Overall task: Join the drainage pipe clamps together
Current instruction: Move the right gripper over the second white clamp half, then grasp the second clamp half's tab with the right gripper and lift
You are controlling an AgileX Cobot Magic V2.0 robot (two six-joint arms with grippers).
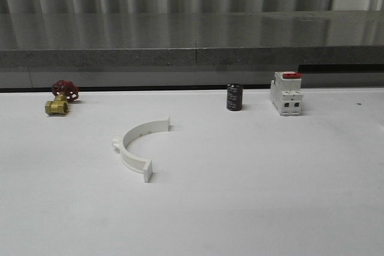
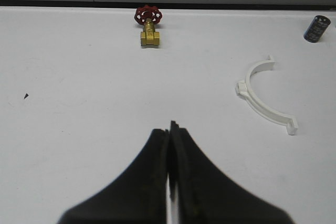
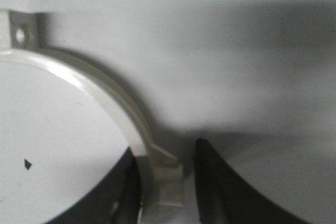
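Observation:
One white half-ring drainage pipe clamp (image 1: 135, 148) lies flat on the white table, left of centre, its open side facing right. It also appears in the left wrist view (image 2: 261, 100), off to one side of my left gripper (image 2: 169, 127), which is shut on nothing and hovers over bare table. A second white clamp half (image 3: 105, 85) lies in the right wrist view. My right gripper (image 3: 165, 153) straddles its band at a small tab. One finger touches the band; a narrow gap separates the other finger (image 3: 210, 171) from the tab.
A brass valve with a red handwheel (image 1: 60, 101) sits at the back left. A black cylinder (image 1: 234, 97) and a white boxy red-topped switch (image 1: 285, 93) stand at the back right. A grey ledge (image 1: 192, 52) runs behind the table.

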